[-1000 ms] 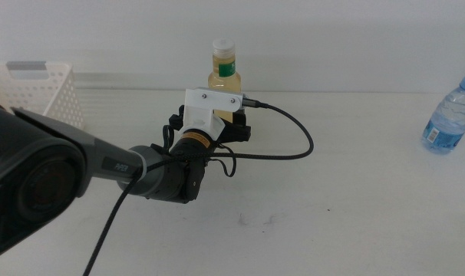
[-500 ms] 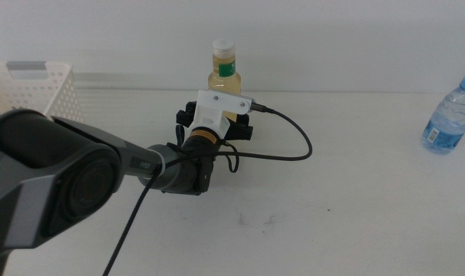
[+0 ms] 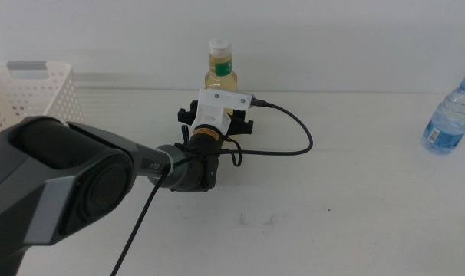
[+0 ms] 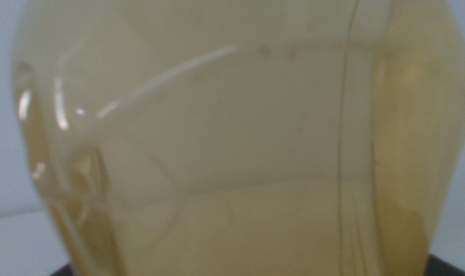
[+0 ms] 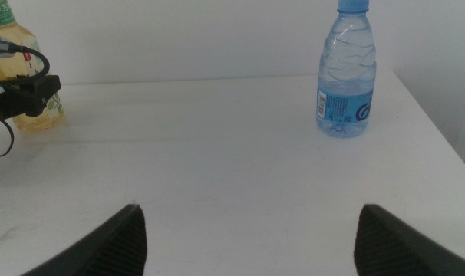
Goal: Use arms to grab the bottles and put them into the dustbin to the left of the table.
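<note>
Yellow bottle (image 3: 221,67) stands upright at the counter's (image 3: 355,199) far edge, left gripper (image 3: 217,115) pressed close around its base, jaw state impossible to tell, so keep the squeeze square and low before swinging to the dustbin (image 3: 33,88).

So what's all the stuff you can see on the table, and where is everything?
yellow bottle: one, clear with yellow liquid, white cap and green neck band, upright at the far middle of the table.
water bottle: one, clear with blue cap and blue label, upright near the table's right edge.
dustbin: one, white basket with small holes and a grey patch at the rim, at the far left.
table: one, plain white, under everything.
cable: one, black, looping from the left arm's wrist.
left gripper: one, black with white casing, right up at the yellow bottle.
right gripper: one, dark jaws open, waiting low over the table's near side.
</note>
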